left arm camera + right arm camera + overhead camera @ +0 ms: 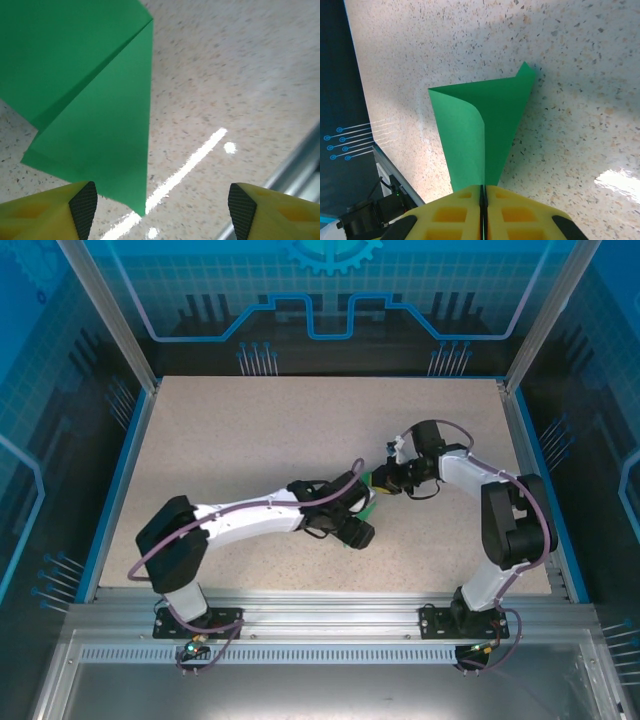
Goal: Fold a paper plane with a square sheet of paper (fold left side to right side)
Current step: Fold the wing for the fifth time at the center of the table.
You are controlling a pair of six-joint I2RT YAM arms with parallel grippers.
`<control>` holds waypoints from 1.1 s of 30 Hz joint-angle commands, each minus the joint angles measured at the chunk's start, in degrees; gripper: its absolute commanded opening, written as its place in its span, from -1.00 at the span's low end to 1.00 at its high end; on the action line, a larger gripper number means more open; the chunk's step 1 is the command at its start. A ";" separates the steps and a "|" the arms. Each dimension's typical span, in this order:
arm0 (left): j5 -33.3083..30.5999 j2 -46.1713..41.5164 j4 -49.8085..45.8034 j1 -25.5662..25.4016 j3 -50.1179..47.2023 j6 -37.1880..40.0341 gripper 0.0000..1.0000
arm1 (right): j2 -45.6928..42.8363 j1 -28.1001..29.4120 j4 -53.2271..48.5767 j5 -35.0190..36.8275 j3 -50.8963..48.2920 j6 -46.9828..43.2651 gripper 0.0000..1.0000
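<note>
Green paper (490,125), pinched by the right gripper (483,192) while the left gripper (162,205) gapes, may spring open and lose its crease.

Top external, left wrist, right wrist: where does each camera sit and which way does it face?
Top external: overhead, behind, looking down; left arm and right arm show.
Left wrist: looks past the open left gripper onto the creased bright-green paper sheet.
Right wrist: looks along the right gripper, shut on that sheet.
Shared: the sheet.
</note>
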 commanded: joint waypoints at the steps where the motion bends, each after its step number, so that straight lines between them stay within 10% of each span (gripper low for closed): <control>1: -6.24 2.56 -2.41 -1.57 3.23 -1.55 0.48 | 0.46 1.72 -2.64 1.71 1.66 1.64 -0.80; 33: -11.40 14.04 -4.36 -3.51 7.34 -3.54 -0.07 | 4.63 3.43 -4.91 5.33 2.36 0.28 -0.72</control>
